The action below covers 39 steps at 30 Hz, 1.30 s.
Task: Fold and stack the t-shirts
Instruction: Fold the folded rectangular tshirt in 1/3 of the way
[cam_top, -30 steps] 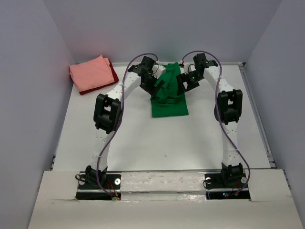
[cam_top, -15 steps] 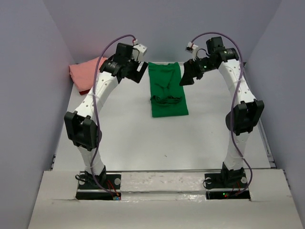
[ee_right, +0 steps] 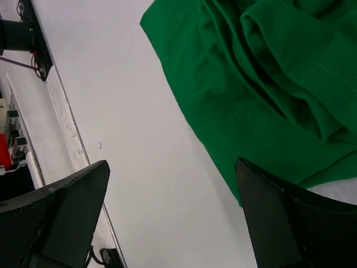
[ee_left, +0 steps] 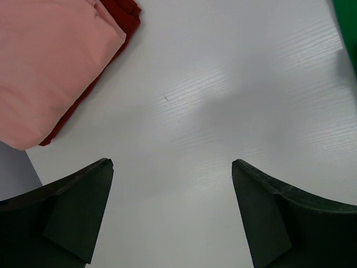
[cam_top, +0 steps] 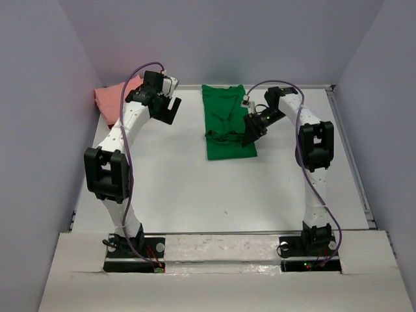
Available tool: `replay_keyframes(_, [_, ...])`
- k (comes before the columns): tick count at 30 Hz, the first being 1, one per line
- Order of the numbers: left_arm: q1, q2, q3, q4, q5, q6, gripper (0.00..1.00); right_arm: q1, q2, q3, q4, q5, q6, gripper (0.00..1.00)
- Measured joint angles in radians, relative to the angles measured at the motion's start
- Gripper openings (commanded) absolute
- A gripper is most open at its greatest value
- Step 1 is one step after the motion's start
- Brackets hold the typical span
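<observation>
The green t-shirt [cam_top: 225, 123] lies partly folded in a long strip at the back middle of the table, rumpled across its middle; it fills the upper right of the right wrist view [ee_right: 262, 84]. My right gripper [cam_top: 250, 133] [ee_right: 172, 162] hangs open over the shirt's right edge, holding nothing. The salmon pink t-shirt [ee_left: 44, 61] lies folded on the dark red t-shirt [ee_left: 120, 14] at the back left [cam_top: 109, 99]. My left gripper [cam_top: 168, 109] [ee_left: 172, 162] is open over bare table between that stack and the green shirt, empty.
The white table [cam_top: 214, 188] is bounded by grey walls on three sides, with a rail along its right edge [cam_top: 354, 162]. Both arm bases [cam_top: 133, 250] sit on the near edge. A base with cables shows in the right wrist view [ee_right: 22, 33].
Both open grippers left the green shirt's middle. The left arm swung left toward the pink stack; the right arm rose, then came down beside the shirt's right edge.
</observation>
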Motion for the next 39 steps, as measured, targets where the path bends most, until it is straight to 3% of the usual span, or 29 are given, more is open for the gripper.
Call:
replay_keyframes(26, [0.007,0.042,0.023,-0.003,0.002,0.0,0.99,0.07,0.124,0.13,-0.01,-0.06,-0.021,1.0])
replay_keyframes(39, [0.007,0.041,0.023,-0.004,-0.005,0.001,0.99,0.07,0.13,0.2,0.119,0.068,0.111,1.0])
